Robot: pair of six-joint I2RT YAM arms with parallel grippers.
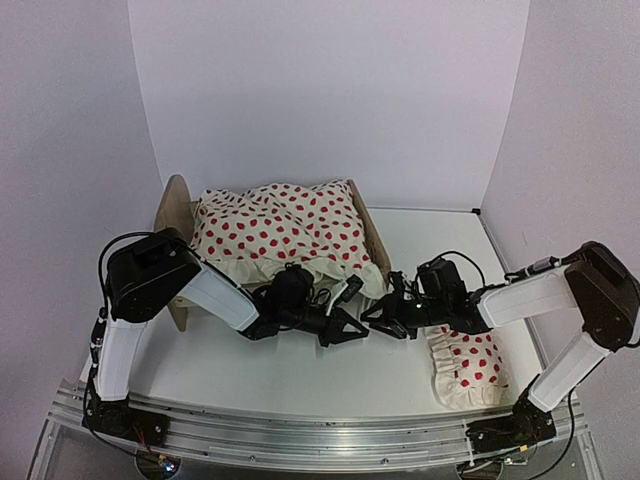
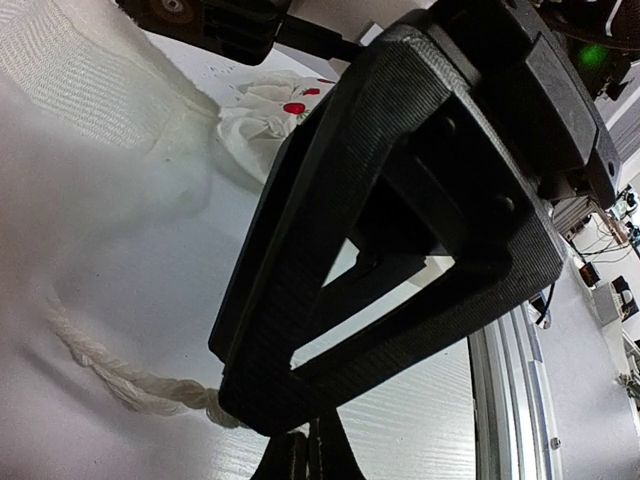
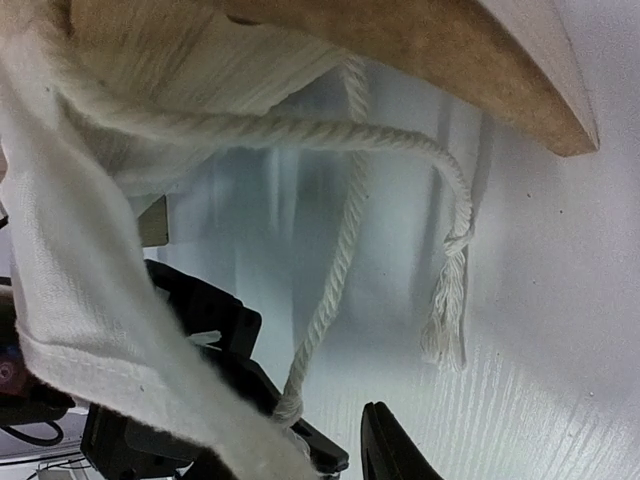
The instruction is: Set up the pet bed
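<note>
Where the bed [image 1: 205,212] stands in the upper left of the overhead frame, you see pale plywood: a rounded headboard [image 1: 176,212] at its left end, a lower footboard [image 1: 366,230] at its right, and a red-spotted blanket [image 1: 280,225] heaped over everything between. Below its right corner, near frame centre, your left gripper [image 1: 350,328] has its jaws pressed together on a pale cord [image 3: 330,270] running taut up under the wooden edge. Your right gripper [image 1: 378,318] meets it tip to tip; its jaws are parted.
</note>
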